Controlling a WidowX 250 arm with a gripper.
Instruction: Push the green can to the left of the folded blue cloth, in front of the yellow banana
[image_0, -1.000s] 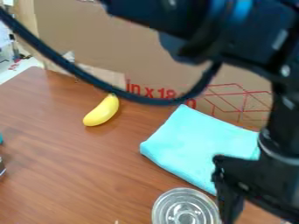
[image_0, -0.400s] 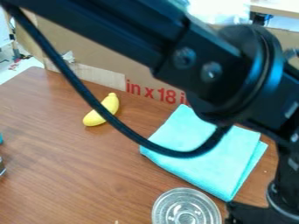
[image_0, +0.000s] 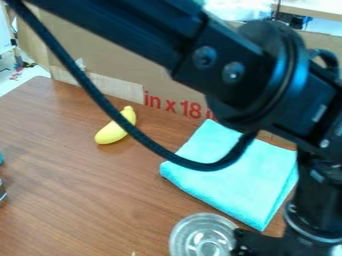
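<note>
At the bottom right of the camera view is my black gripper, cut off by the lower edge. Right against its left side, from this angle, lies a round, clear or silvery lid-like object; whether they touch, I cannot tell. A folded turquoise cloth lies on the table just above and behind them, with the arm's black cable crossing over part of it. Farther back on the left rests a yellow banana, partly covered by the same cable.
A large cardboard box with red print stands along the back of the brown wooden table. Parts of a dark object and a blue one show at the left edge. My arm spans the upper right.
The arm first shifted down and right, with the gripper largely leaving the view, then came back slightly left. The round object has moved a little left and up. Cloth and banana stayed put.
</note>
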